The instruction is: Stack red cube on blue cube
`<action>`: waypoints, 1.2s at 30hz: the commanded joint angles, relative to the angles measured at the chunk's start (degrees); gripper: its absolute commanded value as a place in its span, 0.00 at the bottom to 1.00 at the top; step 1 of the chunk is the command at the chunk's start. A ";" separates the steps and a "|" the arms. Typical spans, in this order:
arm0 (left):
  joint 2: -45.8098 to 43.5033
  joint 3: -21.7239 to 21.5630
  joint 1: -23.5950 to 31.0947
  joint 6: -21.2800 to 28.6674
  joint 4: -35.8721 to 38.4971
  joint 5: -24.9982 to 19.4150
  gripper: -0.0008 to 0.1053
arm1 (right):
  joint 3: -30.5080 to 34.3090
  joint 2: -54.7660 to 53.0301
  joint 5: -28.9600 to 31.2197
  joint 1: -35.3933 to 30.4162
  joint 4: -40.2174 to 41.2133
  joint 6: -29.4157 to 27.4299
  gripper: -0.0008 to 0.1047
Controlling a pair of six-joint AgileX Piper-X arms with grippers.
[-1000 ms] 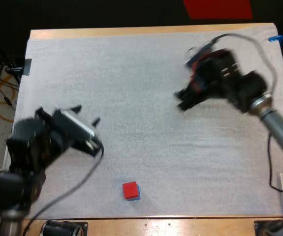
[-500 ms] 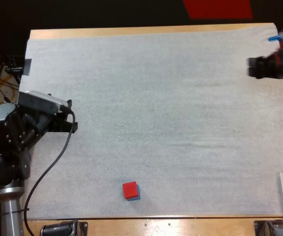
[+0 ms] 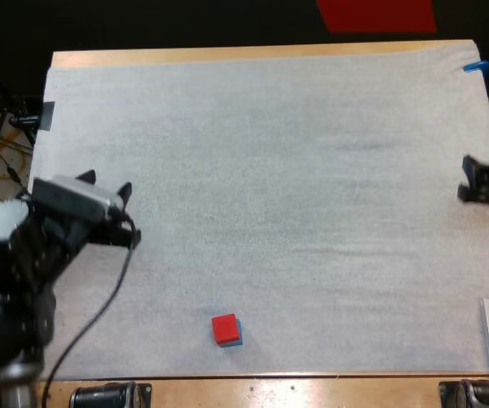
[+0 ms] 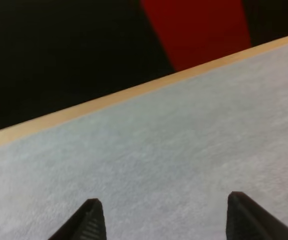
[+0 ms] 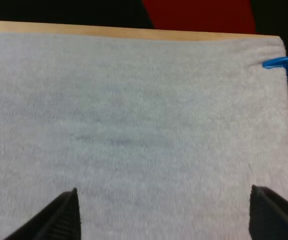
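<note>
Bench (image 3: 227, 53), white mat (image 3: 270, 170) on top.
Left claw (image 3: 106, 184) at mat's left edge, spread, pinching nothing.
Right claw (image 3: 469, 178) at mat's right edge, also spread, nothing between fingers.
Red cube (image 3: 224, 327) sits on blue cube (image 3: 238, 334), slightly offset, near mat's front edge.
Risk: stack of 2 small, offset; low arm sweep could knock red cube off.
Stack well apart from both claws, nearer left claw, frontward and rightward of it.
</note>
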 commanded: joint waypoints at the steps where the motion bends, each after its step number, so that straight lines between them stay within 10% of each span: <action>1: -3.23 1.02 -0.81 0.01 0.60 0.11 0.50 | 2.20 -4.05 0.93 0.85 -0.49 0.47 0.65; 22: -45.22 13.83 -1.13 0.01 19.41 0.11 0.50 | 22.65 -45.16 0.82 4.64 8.55 3.84 0.65; 36: -47.15 19.20 -1.13 -2.01 20.31 0.85 0.50 | 24.74 -52.04 -0.05 4.64 11.71 6.43 0.65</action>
